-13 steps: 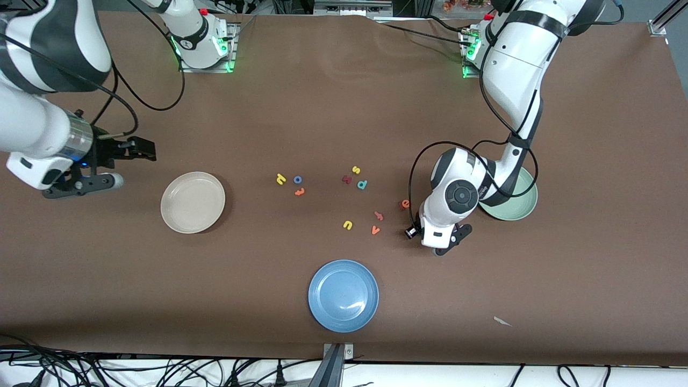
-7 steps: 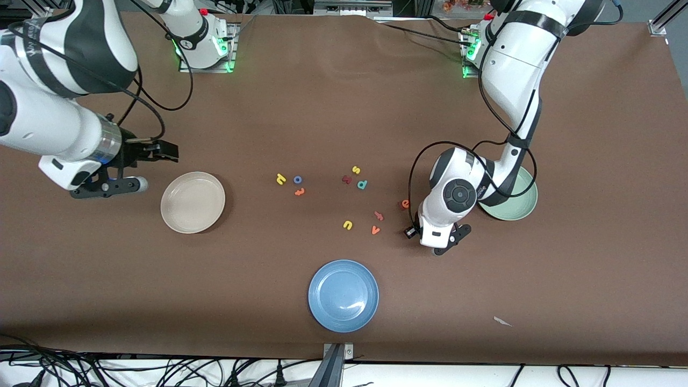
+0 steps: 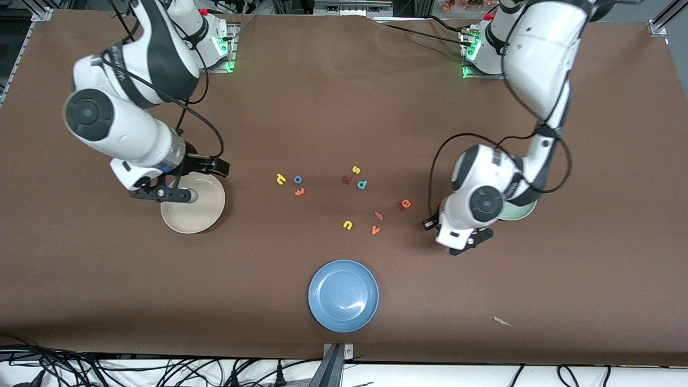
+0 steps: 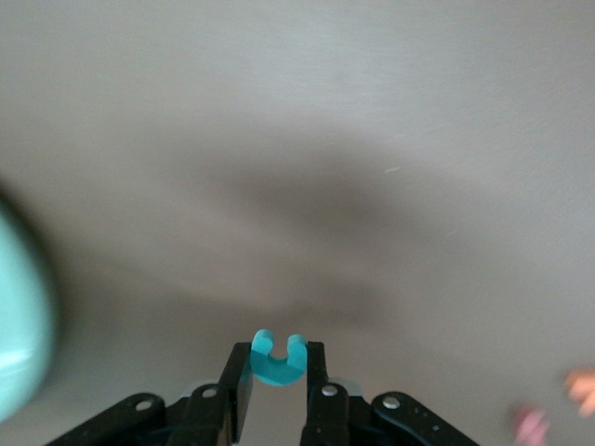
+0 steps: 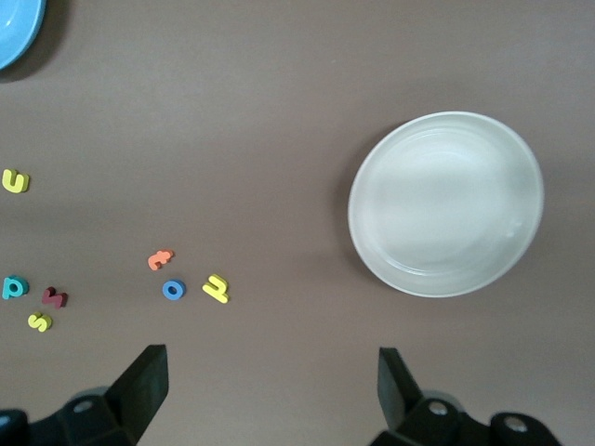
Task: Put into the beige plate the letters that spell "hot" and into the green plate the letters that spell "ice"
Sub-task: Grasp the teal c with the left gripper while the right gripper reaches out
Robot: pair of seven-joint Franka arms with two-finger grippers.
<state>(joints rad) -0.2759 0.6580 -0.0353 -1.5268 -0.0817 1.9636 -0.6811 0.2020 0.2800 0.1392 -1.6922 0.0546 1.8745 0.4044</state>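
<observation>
My left gripper (image 4: 279,351) is shut on the teal c (image 4: 278,360), which stands upright between the jaws. It hangs over bare table beside the green plate (image 3: 520,211), which the left arm mostly covers in the front view. The orange e (image 3: 407,203) lies on the table with the dark maroon i (image 3: 401,205) touching it. Yellow h (image 3: 280,179), blue o (image 3: 298,179) and orange t (image 3: 299,191) lie together mid-table. My right gripper (image 3: 217,167) is open with nothing between its fingers. It is over the rim of the beige plate (image 3: 193,209), on the side toward the robots' bases.
A blue plate (image 3: 343,295) sits near the front edge. Other loose letters lie mid-table: yellow s (image 3: 356,170), teal d (image 3: 362,185), a dark red letter (image 3: 346,179), yellow u (image 3: 348,225), orange v (image 3: 375,230) and a salmon letter (image 3: 379,216). A paper scrap (image 3: 502,321) lies near the front.
The right arm swung in from its end of the table to the beige plate. The left gripper closed on the c and carried it toward the green plate.
</observation>
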